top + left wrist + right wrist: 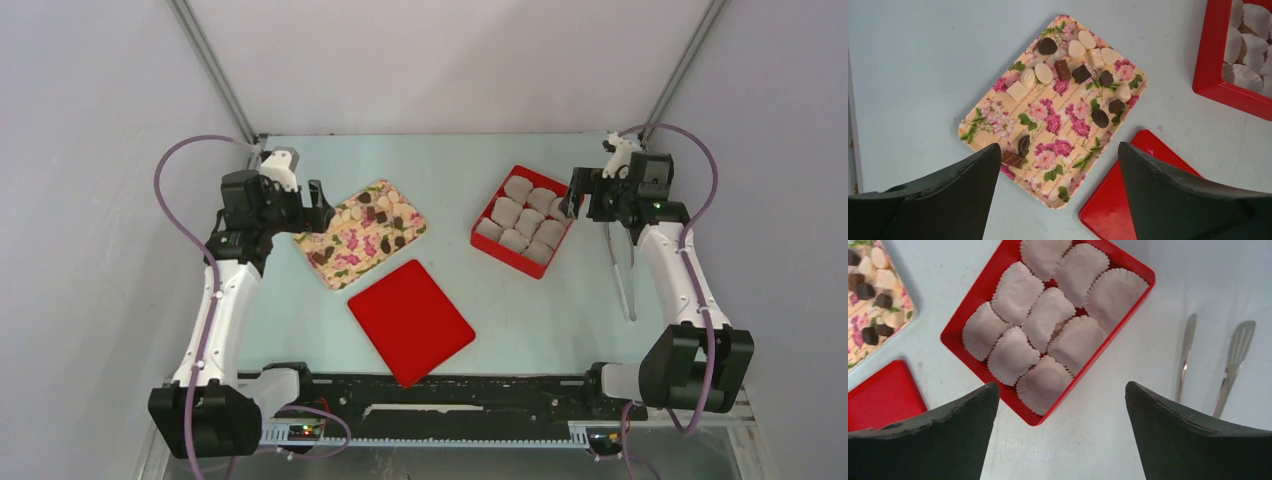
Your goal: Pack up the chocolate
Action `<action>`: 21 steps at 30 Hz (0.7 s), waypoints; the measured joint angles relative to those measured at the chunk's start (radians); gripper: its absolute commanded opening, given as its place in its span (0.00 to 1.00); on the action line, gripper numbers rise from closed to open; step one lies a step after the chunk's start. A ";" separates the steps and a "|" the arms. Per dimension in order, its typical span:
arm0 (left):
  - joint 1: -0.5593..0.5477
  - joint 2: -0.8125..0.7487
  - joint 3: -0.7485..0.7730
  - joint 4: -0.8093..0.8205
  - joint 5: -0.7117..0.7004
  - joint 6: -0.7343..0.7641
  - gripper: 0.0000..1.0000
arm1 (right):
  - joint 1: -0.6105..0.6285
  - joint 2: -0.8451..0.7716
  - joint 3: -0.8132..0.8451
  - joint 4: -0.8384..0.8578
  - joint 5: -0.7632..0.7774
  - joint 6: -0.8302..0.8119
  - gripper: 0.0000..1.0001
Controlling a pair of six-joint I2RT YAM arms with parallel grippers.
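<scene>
left claw point(1058, 146), right claw point(1061, 385) both spread; chocolate point(1081, 73) on tray point(998, 125), well apart from box point(1213, 50).

A clear lane runs between tray point(993, 117) and box point(505, 257); lid point(410, 322) sits nearer.

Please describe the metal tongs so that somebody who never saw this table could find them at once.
Find the red box full of white paper cups on the right side of the table. The metal tongs lie just to its right, apart from it. They alone are silver and shiny, with two long thin blades.
</scene>
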State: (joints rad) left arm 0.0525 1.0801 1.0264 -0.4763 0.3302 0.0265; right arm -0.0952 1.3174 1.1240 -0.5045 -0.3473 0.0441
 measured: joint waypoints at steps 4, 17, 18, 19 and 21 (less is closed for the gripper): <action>-0.014 -0.004 0.000 0.004 0.009 0.012 0.92 | -0.018 0.000 -0.003 -0.008 0.037 -0.023 0.99; -0.139 -0.041 -0.027 -0.002 0.013 0.084 0.90 | -0.286 0.113 0.020 -0.129 0.066 -0.166 0.60; -0.148 -0.045 -0.028 -0.005 0.013 0.092 0.89 | -0.300 0.126 0.020 -0.135 0.067 -0.169 0.58; -0.157 -0.049 -0.028 -0.009 0.011 0.104 0.89 | -0.317 0.138 0.020 -0.142 0.067 -0.172 0.57; -0.175 -0.055 -0.028 -0.015 0.009 0.124 0.90 | -0.346 0.156 0.021 -0.153 0.071 -0.175 0.58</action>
State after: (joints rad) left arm -0.1223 1.0248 0.9981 -0.4911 0.3393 0.1509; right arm -0.4412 1.4738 1.1446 -0.6571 -0.2768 -0.1314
